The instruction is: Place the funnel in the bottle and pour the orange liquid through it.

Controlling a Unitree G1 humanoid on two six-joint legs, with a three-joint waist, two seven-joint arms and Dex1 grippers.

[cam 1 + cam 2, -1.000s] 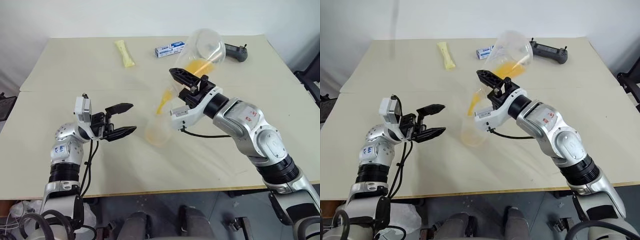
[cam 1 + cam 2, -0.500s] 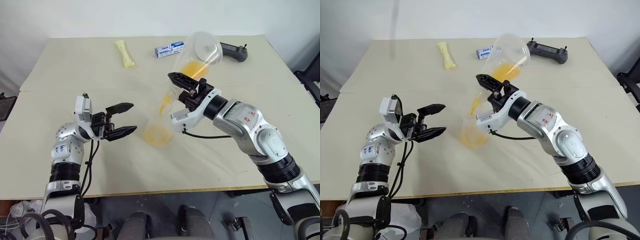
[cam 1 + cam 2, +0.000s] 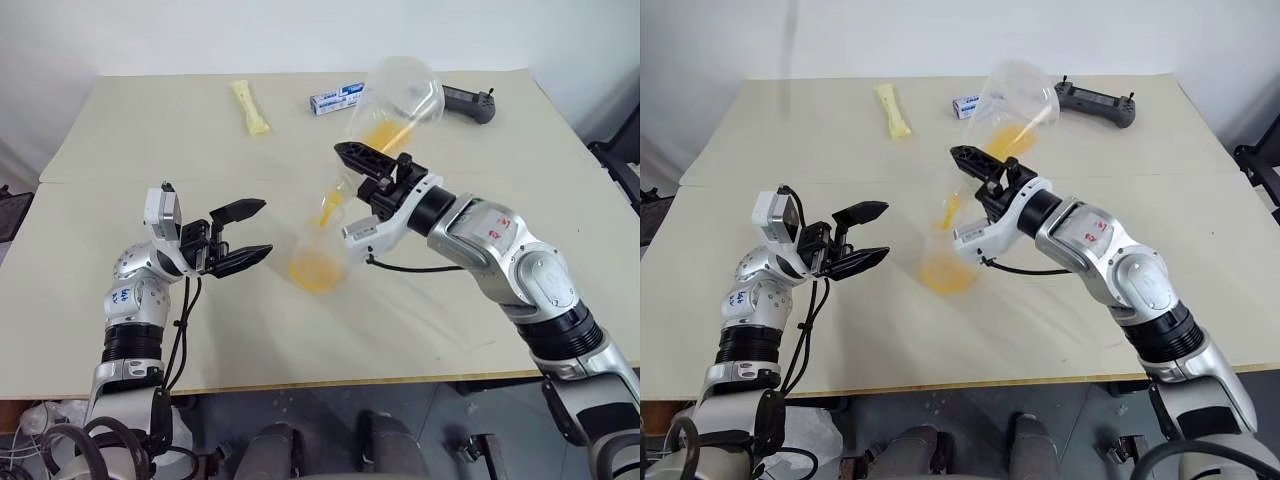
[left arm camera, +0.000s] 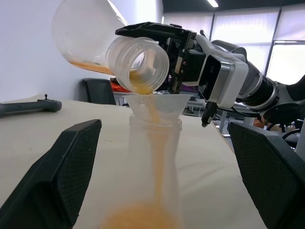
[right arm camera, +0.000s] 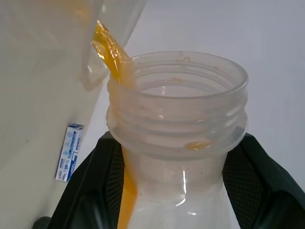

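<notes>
My right gripper (image 3: 368, 172) is closed on the threaded neck of a clear pouring flask (image 3: 400, 95), one black finger on each side of the neck. The flask is tilted, mouth down to the left and wide base up toward the far side. A thin stream of the orange liquid (image 3: 316, 272) runs from its lip into the funnel (image 4: 155, 102). A shallow rest of liquid lies in the belly of the flask.

The funnel sits in the mouth of the bottle (image 3: 318, 255). The bottle stands upright on the counter (image 3: 150, 130), near the middle, and the liquid collects in its wide bottom.

My left gripper (image 3: 250, 232) is open, just left of the bottle and pointing at it. I see no contact with the glass-clear wall.

In my judgement the flask is light and getting lighter, but its wall is smooth and probably wet at the lip, so it can slip. The threads give the best hold, so I keep the grip there. The funnel looks very light and only rests loosely, so a touch from the flask's lip can tip it. The bottle has a broad base, so I judge it stable. If I must steady it, I would take it at the straight neck under the funnel, gently, because thin plastic may bend.

On the far side lie a yellow packet (image 3: 250, 105), a small blue and white box (image 3: 335, 98) and a black controller (image 3: 470, 102), well apart from the work.
</notes>
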